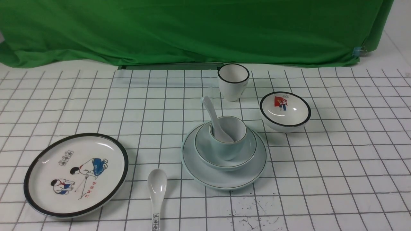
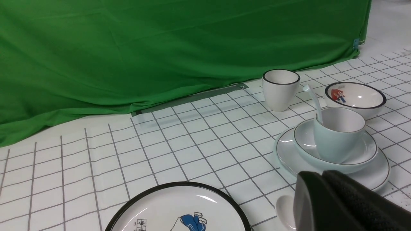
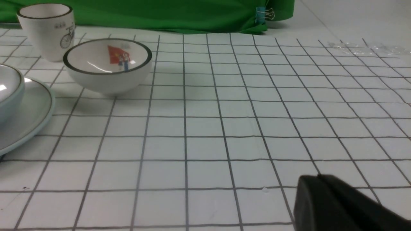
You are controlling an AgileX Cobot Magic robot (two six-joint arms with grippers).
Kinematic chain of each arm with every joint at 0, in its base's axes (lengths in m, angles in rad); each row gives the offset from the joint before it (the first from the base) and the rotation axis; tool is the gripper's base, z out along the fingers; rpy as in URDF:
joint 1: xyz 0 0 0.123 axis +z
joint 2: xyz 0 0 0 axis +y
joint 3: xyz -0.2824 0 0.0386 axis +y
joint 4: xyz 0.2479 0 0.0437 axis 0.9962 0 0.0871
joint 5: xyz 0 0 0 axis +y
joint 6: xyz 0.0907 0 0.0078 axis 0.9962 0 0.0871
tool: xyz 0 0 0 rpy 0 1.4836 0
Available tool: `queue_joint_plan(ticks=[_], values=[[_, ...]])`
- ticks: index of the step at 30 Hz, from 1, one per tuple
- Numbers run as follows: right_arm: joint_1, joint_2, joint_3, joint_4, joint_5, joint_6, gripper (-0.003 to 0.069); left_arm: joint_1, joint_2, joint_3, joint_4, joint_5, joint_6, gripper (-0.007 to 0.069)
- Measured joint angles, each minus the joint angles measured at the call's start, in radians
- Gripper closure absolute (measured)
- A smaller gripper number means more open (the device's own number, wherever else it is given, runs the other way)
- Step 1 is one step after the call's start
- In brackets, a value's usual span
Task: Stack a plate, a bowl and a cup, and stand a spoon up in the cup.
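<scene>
Nearest, printed spoon (image 1: 156, 189) and cartoon plate (image 1: 76, 175) lie on counter (image 1: 321, 179). Mid-counter: plate (image 1: 221, 178) carries bowl (image 1: 247, 154), w/ cup (image 1: 228, 146) inside; spoon (image 1: 214, 120) leans in cup. Behind: flag bowl (image 1: 285, 110), black-rimmed cup (image 1: 233, 81). Left fingers (image 2: 340, 202) and right fingers (image 3: 337, 205): only dark edges show, both closed.

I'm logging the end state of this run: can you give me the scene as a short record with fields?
plate: on the table, bottom of the stack
bowl: on the plate
cup: in the bowl, upright
spoon: in the cup, handle leaning out toward the back left
unused items: picture plate, printed spoon, black-rimmed cup, flag bowl
left gripper: holds nothing, closed
right gripper: holds nothing, closed
</scene>
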Motion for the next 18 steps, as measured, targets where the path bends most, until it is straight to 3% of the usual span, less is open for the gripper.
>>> queue_joint_plan(ticks=[18], values=[[0.000, 0.000, 0.000, 0.000, 0.001, 0.000, 0.0582, 0.003, 0.001, 0.031, -0.020, -0.043, 0.000, 0.0655]])
